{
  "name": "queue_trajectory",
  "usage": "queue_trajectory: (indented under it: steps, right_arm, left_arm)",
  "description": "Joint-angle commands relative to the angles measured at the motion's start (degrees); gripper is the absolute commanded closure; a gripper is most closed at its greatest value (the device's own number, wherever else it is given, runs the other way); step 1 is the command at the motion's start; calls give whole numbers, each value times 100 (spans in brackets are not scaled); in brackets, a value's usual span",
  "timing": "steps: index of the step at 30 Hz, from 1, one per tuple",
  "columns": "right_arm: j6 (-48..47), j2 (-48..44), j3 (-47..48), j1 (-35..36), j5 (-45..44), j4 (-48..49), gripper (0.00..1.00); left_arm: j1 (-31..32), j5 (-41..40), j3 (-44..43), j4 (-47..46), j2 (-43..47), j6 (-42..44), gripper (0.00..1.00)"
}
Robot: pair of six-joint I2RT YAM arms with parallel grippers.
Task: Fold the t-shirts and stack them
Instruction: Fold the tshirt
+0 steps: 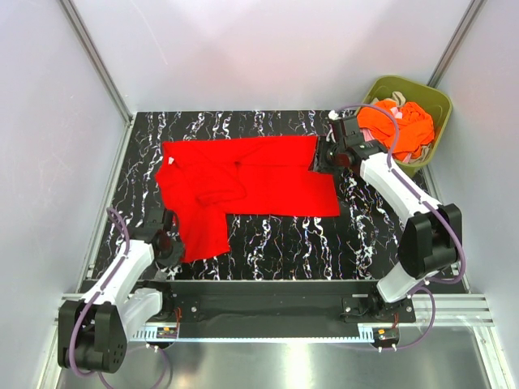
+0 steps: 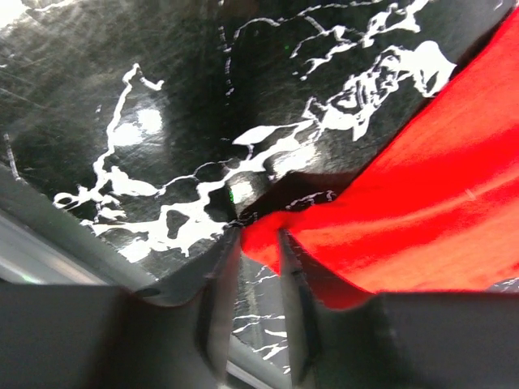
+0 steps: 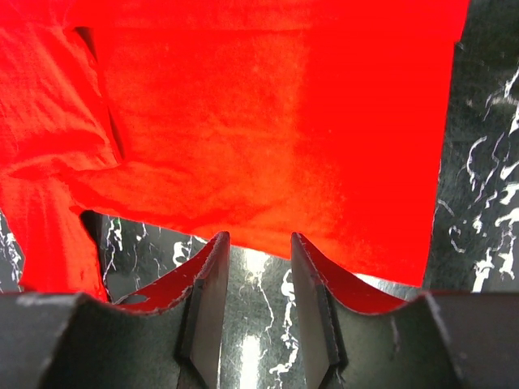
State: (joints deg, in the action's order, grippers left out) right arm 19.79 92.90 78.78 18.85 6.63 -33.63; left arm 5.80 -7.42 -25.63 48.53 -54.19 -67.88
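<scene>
A bright red t-shirt lies spread on the black marbled table, with one part folded over at the left. My left gripper is low at the shirt's near-left corner. In the left wrist view its jaws stand a narrow gap apart, and the tip of the red t-shirt sits between the fingertips of the left gripper. My right gripper is at the shirt's right edge. Its jaws are open over bare table, tips just at the hem of the red t-shirt; right gripper.
An olive-green bin stands off the table's far right corner. It holds orange t-shirts and a pale one. White walls enclose the table on three sides. The arm bases sit on a rail at the near edge.
</scene>
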Motion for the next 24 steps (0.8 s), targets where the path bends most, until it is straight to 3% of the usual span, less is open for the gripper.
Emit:
queue_trajectory:
  steps: [1, 2, 3, 9, 14, 19, 24]
  right_arm:
    - [138, -343, -178, 31, -57, 146, 57]
    - [452, -430, -318, 31, -48, 120, 57]
    - [673, -474, -407, 31, -57, 85, 57]
    - [3037, -1256, -1469, 31, -223, -83, 56]
    - [4355, -2170, -2446, 31, -1154, -74, 53]
    - [4288, -1822, -2553, 5, -1962, -74, 51]
    - [4471, -854, -2166, -250, -1858, -627, 53]
  left_arm:
    - [35, -225, 76, -405, -56, 125, 80]
    - [35, -199, 58, -441, -30, 169, 95]
    - [35, -164, 23, -467, -21, 309, 100]
    - [44, -198, -749, -424, 461, 880, 100]
    - [61, -181, -1058, -397, 770, 1109, 100]
    - [61, -260, -1427, -467, 832, 1390, 100]
    - [61, -330, -1997, -511, 647, 1935, 100]
